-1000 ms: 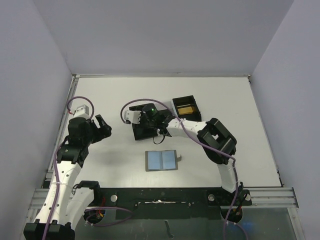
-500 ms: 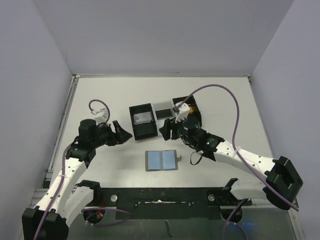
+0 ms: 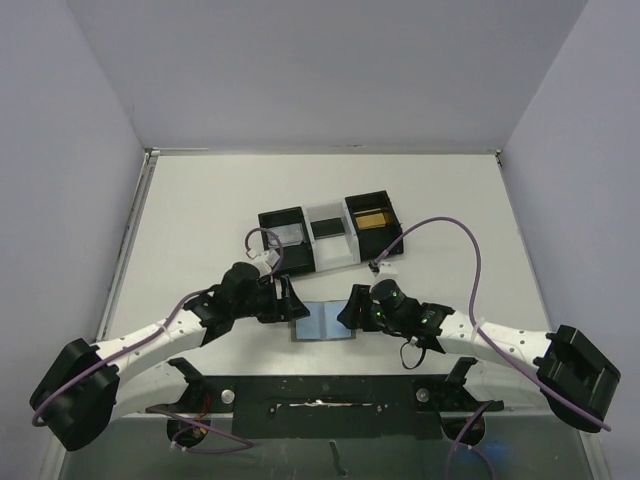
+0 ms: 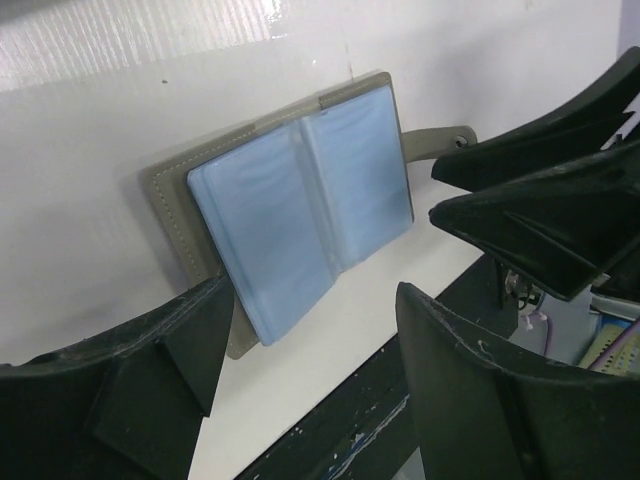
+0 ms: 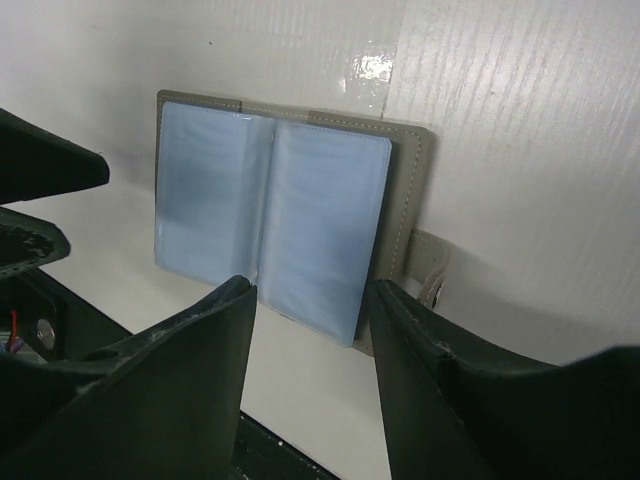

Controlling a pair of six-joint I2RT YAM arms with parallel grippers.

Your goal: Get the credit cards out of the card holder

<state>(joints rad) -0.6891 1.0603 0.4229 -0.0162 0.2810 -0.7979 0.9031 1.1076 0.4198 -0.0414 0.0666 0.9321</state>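
Note:
The card holder (image 3: 322, 321) lies open and flat near the table's front edge, its blue-grey panels facing up. No credit cards show in its sleeves. My left gripper (image 3: 291, 305) is open at the holder's left edge, and my right gripper (image 3: 349, 311) is open at its right edge. In the left wrist view the holder (image 4: 300, 190) lies just beyond my open left gripper (image 4: 312, 300), with its snap tab (image 4: 442, 138) at the far side. In the right wrist view the holder (image 5: 290, 215) sits just ahead of my open right gripper (image 5: 312, 290). Neither gripper holds anything.
A black-and-white three-compartment tray (image 3: 303, 262) stands behind the holder. It holds a grey card (image 3: 287, 236), a dark card (image 3: 327, 228) and a gold card (image 3: 373, 218). The dark front rail (image 3: 330, 390) runs just in front of the holder.
Both arms have swung in to the card holder, the left from the left side and the right from the tray. Their grippers now flank it low over the table.

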